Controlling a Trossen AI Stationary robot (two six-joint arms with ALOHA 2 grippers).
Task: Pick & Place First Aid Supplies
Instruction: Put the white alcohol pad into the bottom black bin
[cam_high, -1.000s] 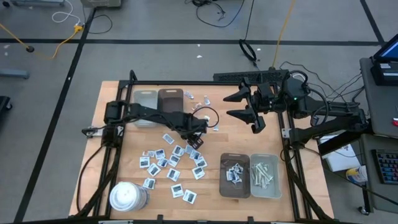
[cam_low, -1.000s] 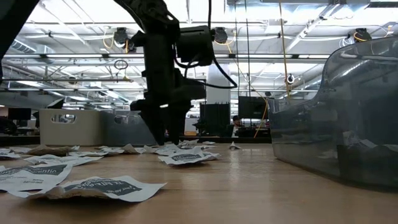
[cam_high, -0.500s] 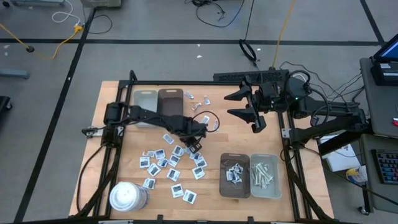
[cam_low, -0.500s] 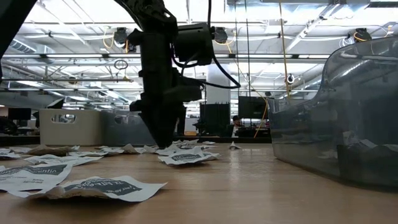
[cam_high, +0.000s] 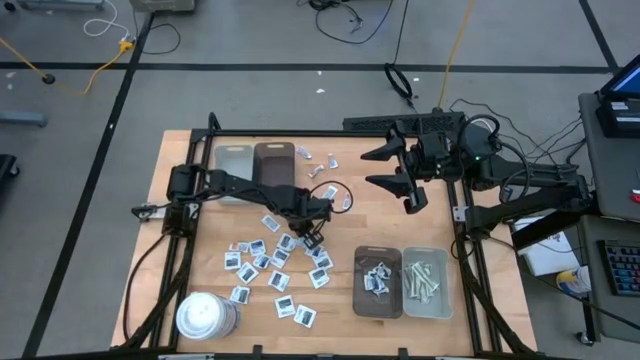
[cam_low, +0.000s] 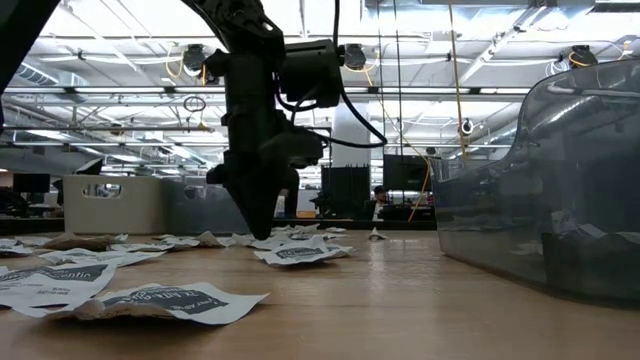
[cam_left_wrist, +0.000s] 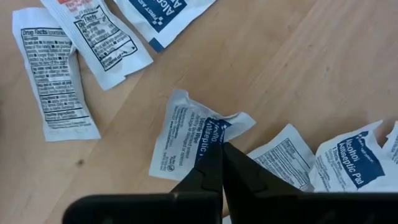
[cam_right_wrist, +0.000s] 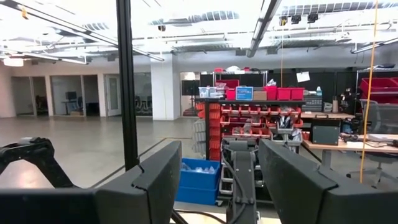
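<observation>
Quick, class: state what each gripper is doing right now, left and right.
Left gripper: closed, pinching the edge of a white packet on the table.
Right gripper: open, holding nothing, raised near the table's far right.

White packets (cam_left_wrist: 198, 134) with dark-blue print; pale wooden table (cam_left_wrist: 298, 68); black jaws.

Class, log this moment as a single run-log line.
left gripper: shut on antiseptic wipe packet | right gripper: open, waiting above table's far right | wooden table

Left claw (cam_left_wrist: 222, 163) low at the table, fingers pinched together; right claw (cam_high: 412, 183) raised, fingers apart.
</observation>
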